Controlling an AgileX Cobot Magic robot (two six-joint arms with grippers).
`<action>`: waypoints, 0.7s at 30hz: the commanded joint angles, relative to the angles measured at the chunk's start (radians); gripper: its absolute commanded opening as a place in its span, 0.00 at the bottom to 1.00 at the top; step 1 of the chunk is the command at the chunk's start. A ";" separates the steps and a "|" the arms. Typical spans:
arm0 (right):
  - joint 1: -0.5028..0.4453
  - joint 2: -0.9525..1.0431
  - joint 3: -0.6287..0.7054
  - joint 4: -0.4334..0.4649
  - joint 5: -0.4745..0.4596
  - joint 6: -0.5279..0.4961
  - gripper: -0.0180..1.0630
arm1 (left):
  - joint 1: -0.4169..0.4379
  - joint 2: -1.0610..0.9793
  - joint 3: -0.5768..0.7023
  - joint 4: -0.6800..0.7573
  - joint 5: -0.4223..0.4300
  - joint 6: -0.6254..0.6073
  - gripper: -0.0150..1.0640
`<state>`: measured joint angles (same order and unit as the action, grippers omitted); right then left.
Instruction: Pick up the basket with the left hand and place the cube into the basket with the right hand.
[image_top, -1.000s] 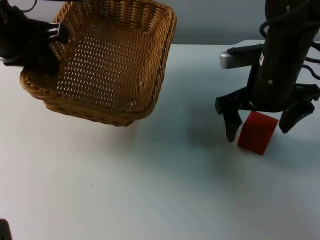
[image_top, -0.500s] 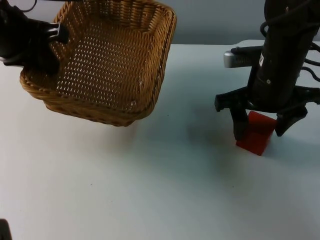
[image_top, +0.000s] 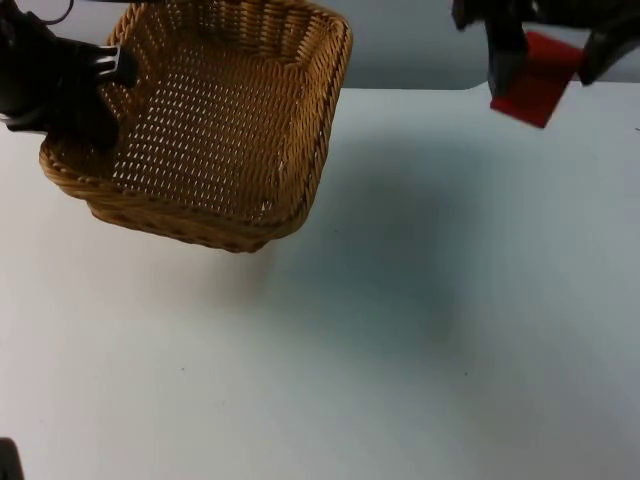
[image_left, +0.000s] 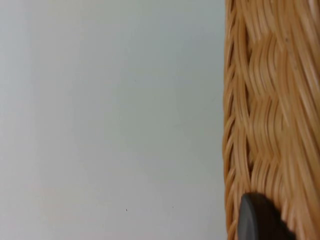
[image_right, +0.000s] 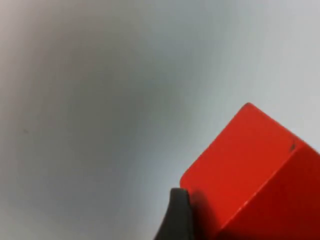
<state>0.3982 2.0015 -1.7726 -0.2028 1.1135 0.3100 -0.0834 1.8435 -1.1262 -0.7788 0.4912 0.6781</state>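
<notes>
Left gripper (image_top: 95, 105) was clamped on wicker basket (image_top: 215, 120) rim, held above desk (image_top: 350, 350) far left. Right gripper (image_top: 545, 45) jaws were closed on red cube (image_top: 535, 80), far right, aloft. Best: carry cube left w/o tilt, centre over basket, lower, then release.

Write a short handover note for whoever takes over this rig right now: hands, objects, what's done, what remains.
Left hand: shut on the rim of the woven wicker basket, held off the white table on the left side.
Right hand: shut on the red cube, raised high over the table's far right.
Done: basket picked up, cube grasped and lifted.
Left: carry the cube over the basket and release it inside.
</notes>
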 joint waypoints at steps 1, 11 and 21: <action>0.005 -0.014 -0.057 0.047 0.048 -0.044 0.34 | -0.002 -0.009 -0.001 -0.026 -0.015 -0.002 0.01; 0.049 -0.011 -0.217 0.429 -0.047 -0.297 0.34 | -0.002 -0.009 -0.001 -0.026 -0.015 -0.002 0.01; 0.163 0.099 -0.241 0.410 -0.224 -0.318 0.34 | -0.002 -0.009 -0.001 -0.026 -0.015 -0.002 0.01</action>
<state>0.5536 2.0933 -2.0070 0.2119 0.9213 0.0000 -0.0834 1.8435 -1.1262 -0.7788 0.4892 0.6781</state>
